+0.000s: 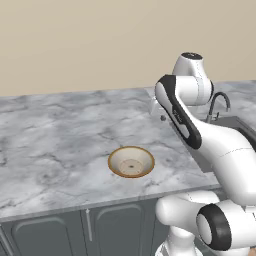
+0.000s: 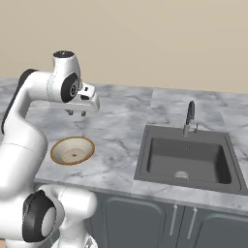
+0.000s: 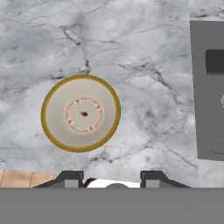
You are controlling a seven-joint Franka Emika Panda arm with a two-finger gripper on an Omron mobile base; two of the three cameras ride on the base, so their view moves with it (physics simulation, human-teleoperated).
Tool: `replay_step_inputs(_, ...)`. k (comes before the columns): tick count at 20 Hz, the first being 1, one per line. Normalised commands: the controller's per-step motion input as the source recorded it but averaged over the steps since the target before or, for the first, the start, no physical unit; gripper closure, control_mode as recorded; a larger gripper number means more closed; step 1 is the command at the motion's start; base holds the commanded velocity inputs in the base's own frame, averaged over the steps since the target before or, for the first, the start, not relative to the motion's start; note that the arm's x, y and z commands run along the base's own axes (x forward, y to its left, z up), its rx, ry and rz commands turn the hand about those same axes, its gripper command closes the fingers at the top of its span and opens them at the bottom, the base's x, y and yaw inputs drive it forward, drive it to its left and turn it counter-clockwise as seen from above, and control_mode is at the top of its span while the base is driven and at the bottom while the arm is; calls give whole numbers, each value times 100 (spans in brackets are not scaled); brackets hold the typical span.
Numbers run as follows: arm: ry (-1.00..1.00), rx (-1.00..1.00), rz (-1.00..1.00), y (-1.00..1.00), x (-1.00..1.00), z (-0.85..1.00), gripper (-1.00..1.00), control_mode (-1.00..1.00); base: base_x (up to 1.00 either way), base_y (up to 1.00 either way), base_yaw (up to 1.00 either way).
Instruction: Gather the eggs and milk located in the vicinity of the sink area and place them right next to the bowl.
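Note:
The cream bowl (image 1: 131,162) (image 2: 72,150) with a tan rim stands on the marble counter near its front edge. My gripper (image 2: 76,113) hangs high above the counter, just behind and right of the bowl, pointing straight down. Its two dark fingertips (image 3: 70,178) stand apart with nothing between them, and the bowl (image 3: 81,113) lies below and left of centre. The dark grey sink (image 2: 186,160) (image 3: 208,87) with its curved faucet (image 2: 190,116) lies to the right. The eggs and the milk are out of view.
The marble counter (image 1: 55,140) stretches wide to the left of the bowl. My own forearm crosses in front of the sink (image 1: 235,122) and faucet (image 1: 218,104) in the left base view. Grey cabinet doors (image 2: 160,218) run below the counter's edge.

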Motion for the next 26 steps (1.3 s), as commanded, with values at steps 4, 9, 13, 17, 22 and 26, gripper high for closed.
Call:
replay_step_inputs(4,0,0,0,0,0,0,-100,100,0,-5,0)
replay_step_inputs(9,0,0,0,0,0,0,-100,100,0,-56,0)
replay_step_inputs(13,0,0,0,0,0,0,-100,100,0,-79,0)
replay_step_inputs(17,0,0,0,0,0,0,-100,100,0,-87,0)
replay_step_inputs(22,0,0,0,0,0,0,-100,100,0,-94,0)
replay_step_inputs(26,0,0,0,0,0,0,-100,100,0,-100,0)
